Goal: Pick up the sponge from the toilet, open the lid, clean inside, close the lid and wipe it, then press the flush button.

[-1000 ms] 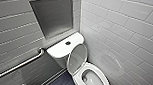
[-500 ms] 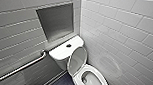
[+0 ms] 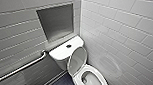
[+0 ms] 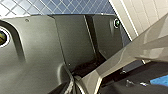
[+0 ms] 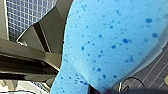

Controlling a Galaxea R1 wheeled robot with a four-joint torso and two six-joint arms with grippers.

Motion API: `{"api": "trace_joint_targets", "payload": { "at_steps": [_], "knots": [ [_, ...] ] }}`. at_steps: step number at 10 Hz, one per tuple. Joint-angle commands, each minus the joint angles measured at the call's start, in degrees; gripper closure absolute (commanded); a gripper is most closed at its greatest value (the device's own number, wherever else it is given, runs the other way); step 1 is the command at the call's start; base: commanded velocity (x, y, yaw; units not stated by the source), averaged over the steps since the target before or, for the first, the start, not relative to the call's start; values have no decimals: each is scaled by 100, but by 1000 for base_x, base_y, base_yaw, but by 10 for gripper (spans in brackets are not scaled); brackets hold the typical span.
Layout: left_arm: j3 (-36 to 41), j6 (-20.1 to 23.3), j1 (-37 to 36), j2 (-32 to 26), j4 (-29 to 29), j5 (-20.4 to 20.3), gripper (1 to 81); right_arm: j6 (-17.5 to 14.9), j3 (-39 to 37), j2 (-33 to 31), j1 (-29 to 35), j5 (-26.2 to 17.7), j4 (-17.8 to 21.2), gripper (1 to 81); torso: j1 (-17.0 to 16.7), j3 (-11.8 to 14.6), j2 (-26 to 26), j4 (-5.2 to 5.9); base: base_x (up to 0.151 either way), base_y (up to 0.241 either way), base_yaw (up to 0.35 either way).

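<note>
The right gripper [image 5: 98, 89] is holding the sponge [image 5: 112, 42] above the tiled floor [image 5: 22, 17]; how wide its grip is standing cannot be told. The toilet [image 3: 62, 53] is sitting in the corner, lid [image 3: 77, 61] standing raised against the tank, flush button [image 3: 68, 46] showing on top.

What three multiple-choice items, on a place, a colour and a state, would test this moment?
1. Where is the flush button? A: on the tank top. B: on the wall. C: on the floor.
2. What colour is the sponge? A: yellow. B: blue. C: green.
3. How does the lid stand? A: shut. B: taken off. C: raised.
Answers: 1 A, the dark button sits mid-tank; 2 B, speckled bright blue in the right wrist view; 3 C, it stands up before the tank, leaving the bowl open.
</note>
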Motion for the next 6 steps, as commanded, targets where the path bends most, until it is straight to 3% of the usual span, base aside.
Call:
{"api": "trace_joint_targets", "payload": {
  "at_steps": [1, 4, 6],
  "knots": [
    [461, -20, -417, -403, -472, 387, 10, 45, -912, 589, -145, -1235, -118, 811, 0, 0, 0, 0, 0, 0, 0],
    [1015, -20, -1102, -922, -1174, 395, 10, -138, -1285, 724, -110, -1305, -154, 811, 0, 0, 0, 0, 0, 0, 0],
    [1113, -20, -1568, -1090, -1669, 395, 10, -588, -818, 495, -136, -1359, -39, 811, 0, 0, 0, -2, 0, 0, 0]
  ]
}}
